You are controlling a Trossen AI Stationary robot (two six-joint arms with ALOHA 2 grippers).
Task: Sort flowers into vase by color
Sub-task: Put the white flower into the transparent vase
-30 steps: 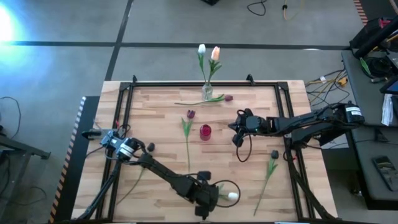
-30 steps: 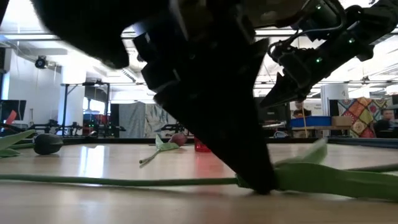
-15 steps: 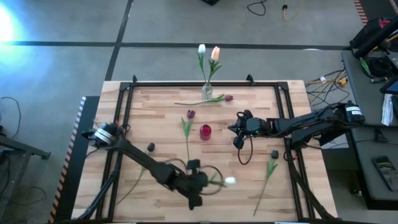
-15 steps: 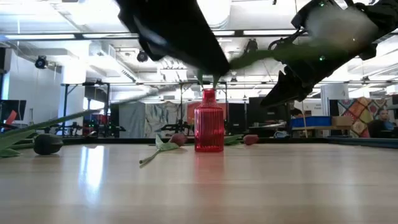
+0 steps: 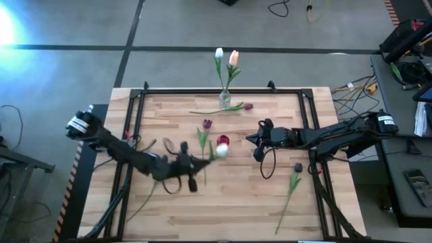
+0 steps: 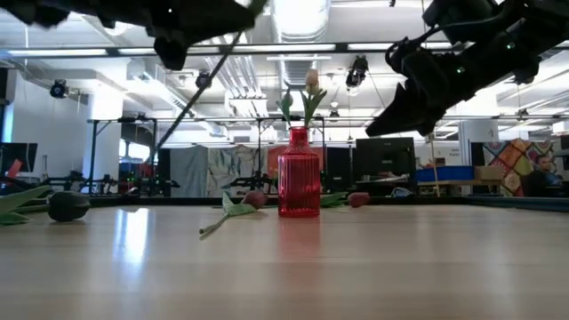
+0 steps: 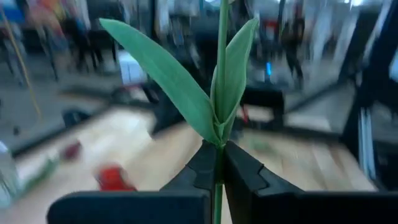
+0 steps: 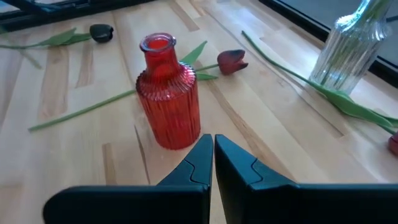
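Note:
My left gripper [image 5: 197, 163] hangs over the table's middle, shut on a white tulip whose head [image 5: 220, 150] is beside the red vase [image 5: 223, 142]. Its stem [image 6: 209, 76] slants up across the low view. My right gripper [image 5: 255, 143] is shut on nothing, just right of the red vase [image 8: 168, 93]. A clear vase [image 5: 225, 101] at the far edge holds a white and a peach tulip. A dark tulip [image 5: 206, 124], a maroon one [image 5: 248, 106] and another dark one [image 5: 298, 167] lie flat on the table. My left gripper pinches the white tulip's thin green stem [image 7: 218, 148] between its two fingers, just under where the leaves [image 7: 186, 93] branch off. The fingers come level from the table's left. The tulip is lifted clear of the table and slants upward, head end toward the red vase.
A black frame [image 5: 223, 90] rims the wooden table. One more stem [image 5: 140, 202] lies near the left front, under my left arm. A cable loops [image 5: 266, 165] below my right gripper. Bare wood [image 5: 229, 209] spans the near side.
My left gripper has risen from the near edge and gone toward the far edge and the red vase, tipping from pointing down to level. The white tulip came up off the table with it, lifted clear, its head now beside the red vase.

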